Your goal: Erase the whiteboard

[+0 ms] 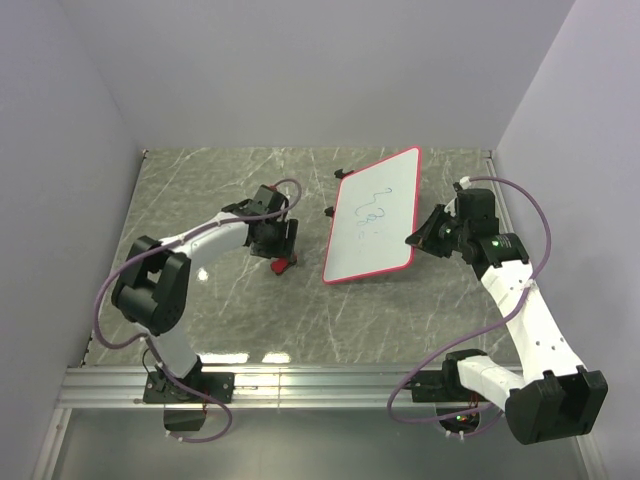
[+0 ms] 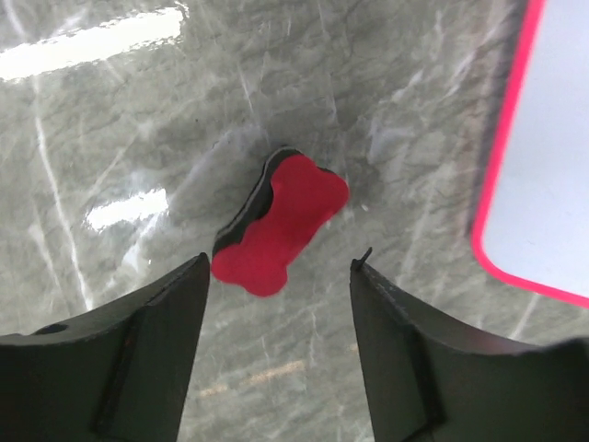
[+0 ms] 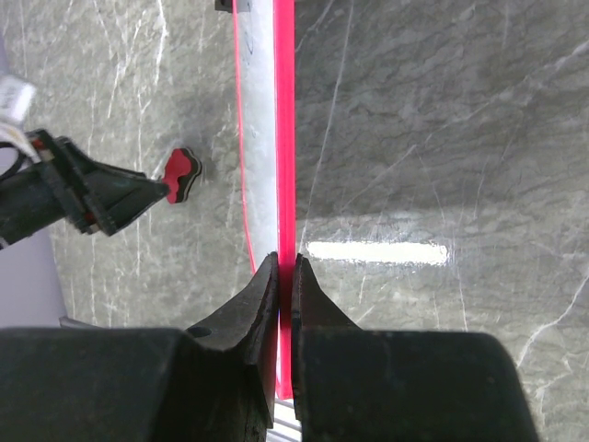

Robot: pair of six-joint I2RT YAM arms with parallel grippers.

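Scribbles (image 1: 372,215) mark the whiteboard (image 1: 390,185) centre-right, nothing wiped; my right gripper (image 3: 286,264) pinches its rim, left gripper (image 2: 278,265) spread empty above the eraser (image 2: 293,214).

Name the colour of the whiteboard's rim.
The whiteboard rim is red-pink, clearest in the right wrist view.

The board (image 1: 385,180) (image 2: 552,157) (image 3: 260,120) is a big flat white rectangle with a thin red-pink rim and round corners, and it has blue-green scribbles (image 1: 372,212) near its middle. Two small black clips (image 1: 338,173) stick out from its left side. It sits on the right half of the gray table (image 1: 200,180), its far end leaning to the right, and the right gripper (image 1: 420,238) (image 3: 285,267) pinches its right rim.
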